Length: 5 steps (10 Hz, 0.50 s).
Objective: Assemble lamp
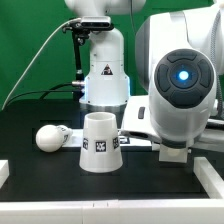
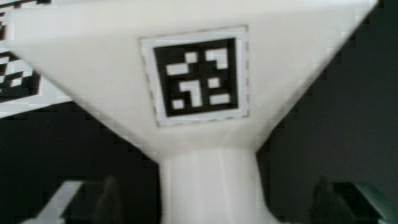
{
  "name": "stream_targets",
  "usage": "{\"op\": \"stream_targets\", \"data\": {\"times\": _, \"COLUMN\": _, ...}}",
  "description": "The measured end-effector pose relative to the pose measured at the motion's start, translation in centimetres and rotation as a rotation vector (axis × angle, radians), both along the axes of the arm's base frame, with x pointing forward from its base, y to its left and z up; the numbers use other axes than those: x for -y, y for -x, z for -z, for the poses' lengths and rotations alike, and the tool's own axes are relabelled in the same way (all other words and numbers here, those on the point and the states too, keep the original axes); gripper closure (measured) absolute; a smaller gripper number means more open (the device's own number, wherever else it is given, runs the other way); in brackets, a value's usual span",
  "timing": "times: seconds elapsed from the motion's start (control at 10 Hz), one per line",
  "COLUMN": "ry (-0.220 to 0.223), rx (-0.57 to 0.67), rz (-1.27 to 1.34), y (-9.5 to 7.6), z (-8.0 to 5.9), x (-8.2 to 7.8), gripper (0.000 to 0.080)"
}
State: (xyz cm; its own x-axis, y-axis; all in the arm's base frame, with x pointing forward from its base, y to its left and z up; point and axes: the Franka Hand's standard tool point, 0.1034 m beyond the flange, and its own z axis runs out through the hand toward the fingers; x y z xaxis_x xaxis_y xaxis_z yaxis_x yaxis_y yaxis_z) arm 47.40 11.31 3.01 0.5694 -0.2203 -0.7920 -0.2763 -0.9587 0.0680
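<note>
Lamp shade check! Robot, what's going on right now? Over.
Jaws open, empty. Shade standing wide end down, mid-table; bulb lying beside it, apart. Tagged white part close before the jaws, not gripped. Nothing seen blocking the shade.

1. shade (image 1: 100, 142) stands on the black table (image 1: 40, 175), wide end down, tag facing the camera.
2. bulb (image 1: 50, 137) lies near it, on the exterior view's left.
3. arm (image 1: 182, 85) fills the exterior view's right.

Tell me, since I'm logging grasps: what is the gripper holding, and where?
Nothing yet: the gripper is open, fingers clear of the tagged white part.
</note>
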Motion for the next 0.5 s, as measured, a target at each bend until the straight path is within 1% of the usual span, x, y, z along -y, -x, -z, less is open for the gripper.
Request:
{"op": "stream_targets", "data": {"times": 0.2, "ry": 0.0, "rx": 0.0, "rz": 0.002, "y": 0.0, "z": 0.0, "x": 0.1, "gripper": 0.0269}}
{"op": "stream_targets", "data": {"times": 0.3, "ry": -0.003, "rx": 0.006, "rz": -0.002, "y": -0.3, "z": -0.2, "x": 0.4, "gripper": 0.0269}}
{"op": "stream_targets", "data": {"times": 0.4, "ry": -0.012, "rx": 0.045, "rz": -0.027, "y": -1.4, "z": -1.9, "x": 1.3, "gripper": 0.0269}}
{"op": "stream_targets", "data": {"times": 0.5, "ry": -0.025, "rx": 0.074, "rz": -0.032, "y": -2.3, "z": -4.0, "x": 2.2, "gripper": 0.0269}}
